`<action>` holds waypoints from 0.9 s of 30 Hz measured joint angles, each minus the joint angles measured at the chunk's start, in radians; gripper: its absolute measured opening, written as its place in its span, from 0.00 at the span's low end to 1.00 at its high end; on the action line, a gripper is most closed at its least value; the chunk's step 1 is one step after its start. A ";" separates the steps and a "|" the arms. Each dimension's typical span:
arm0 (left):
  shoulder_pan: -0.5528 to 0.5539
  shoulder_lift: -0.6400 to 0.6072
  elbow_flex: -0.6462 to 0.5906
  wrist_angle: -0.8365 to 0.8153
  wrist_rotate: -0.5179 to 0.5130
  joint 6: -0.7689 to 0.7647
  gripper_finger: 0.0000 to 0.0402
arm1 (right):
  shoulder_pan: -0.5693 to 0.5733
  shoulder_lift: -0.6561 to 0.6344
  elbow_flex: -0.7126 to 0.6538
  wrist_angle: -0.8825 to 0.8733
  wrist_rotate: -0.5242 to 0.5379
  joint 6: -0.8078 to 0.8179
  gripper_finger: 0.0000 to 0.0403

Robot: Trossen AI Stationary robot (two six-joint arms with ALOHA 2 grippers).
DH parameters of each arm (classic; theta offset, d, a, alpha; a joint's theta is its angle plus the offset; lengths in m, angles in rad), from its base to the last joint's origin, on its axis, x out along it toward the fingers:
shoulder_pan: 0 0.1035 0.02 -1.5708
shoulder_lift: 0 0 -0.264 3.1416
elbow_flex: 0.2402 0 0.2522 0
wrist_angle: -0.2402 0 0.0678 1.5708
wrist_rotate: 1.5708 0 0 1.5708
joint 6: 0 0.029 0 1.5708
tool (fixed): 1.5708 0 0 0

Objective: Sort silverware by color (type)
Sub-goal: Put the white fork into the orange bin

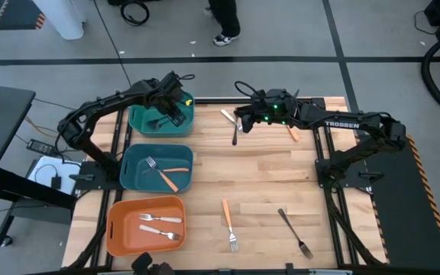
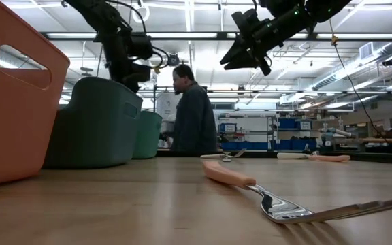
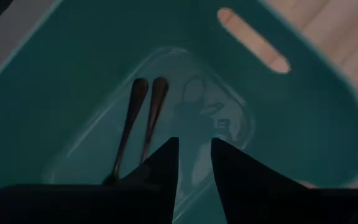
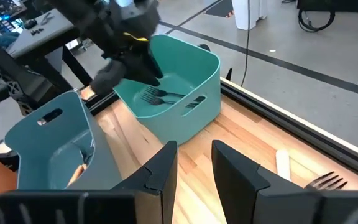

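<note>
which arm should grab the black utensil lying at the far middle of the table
Right. The right tool hovers open almost directly above that black utensil, while the left tool is over the far teal bin, open and empty.

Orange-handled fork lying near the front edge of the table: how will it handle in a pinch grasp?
The orange-handled fork looks stiff: metal tines, straight handle. It lies flat on the wooden table, so fingers probably must scrape underneath. Its slim, smooth handle may slip or pivot if pinched off-centre.

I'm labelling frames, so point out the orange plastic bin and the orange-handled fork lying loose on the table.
orange plastic bin (image 1: 114, 226): high view, left rim.
orange-handled fork (image 1: 227, 215): high view, handle.
</note>
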 joint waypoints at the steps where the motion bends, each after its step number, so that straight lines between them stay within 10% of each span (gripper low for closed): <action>1: -0.003 -0.010 0.000 -0.004 0.006 0.000 0.26 | -0.006 0.000 0.000 0.000 0.000 0.001 0.27; 27: -0.277 -0.414 0.001 -0.085 0.009 -0.235 0.26 | -0.387 -0.001 -0.032 -0.556 0.085 0.103 0.27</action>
